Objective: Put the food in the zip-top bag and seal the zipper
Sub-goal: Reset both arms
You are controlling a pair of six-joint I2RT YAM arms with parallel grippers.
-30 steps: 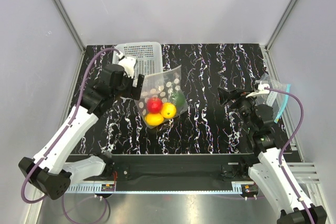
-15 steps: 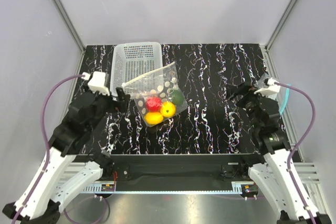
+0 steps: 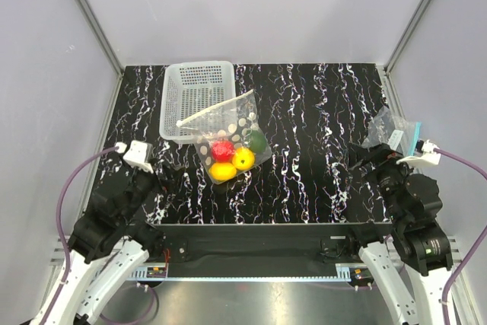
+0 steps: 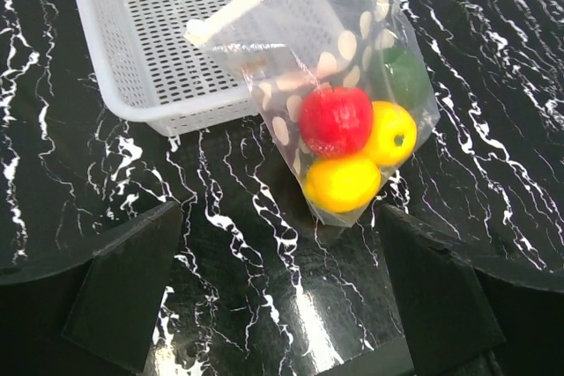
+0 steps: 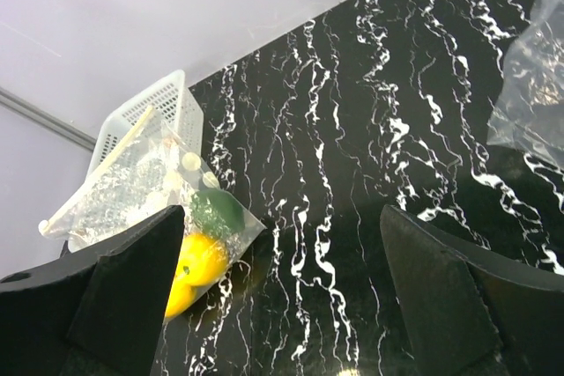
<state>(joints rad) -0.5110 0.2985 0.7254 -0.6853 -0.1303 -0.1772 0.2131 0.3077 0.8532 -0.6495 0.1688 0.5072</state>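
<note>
The dotted clear zip-top bag (image 3: 228,136) lies on the black marbled table, leaning on the basket's near edge. Inside it are the red fruit (image 3: 222,151), two yellow fruits (image 3: 243,160) and the dark green fruit (image 3: 257,141). Its pale zipper strip (image 3: 205,111) runs along the far edge. The bag also shows in the left wrist view (image 4: 335,85) and the right wrist view (image 5: 150,182). My left gripper (image 3: 163,176) is open and empty, near and left of the bag. My right gripper (image 3: 365,164) is open and empty, far right of the bag.
A white mesh basket (image 3: 183,85) stands behind the bag at the back left. Another clear bag with a teal strip (image 3: 396,131) lies at the right edge, beside my right gripper. Grey walls close in the table on three sides.
Both arms have pulled back toward the near edge. My left gripper has let go of the bag's zipper end, and the bag now rests on the table and basket.
</note>
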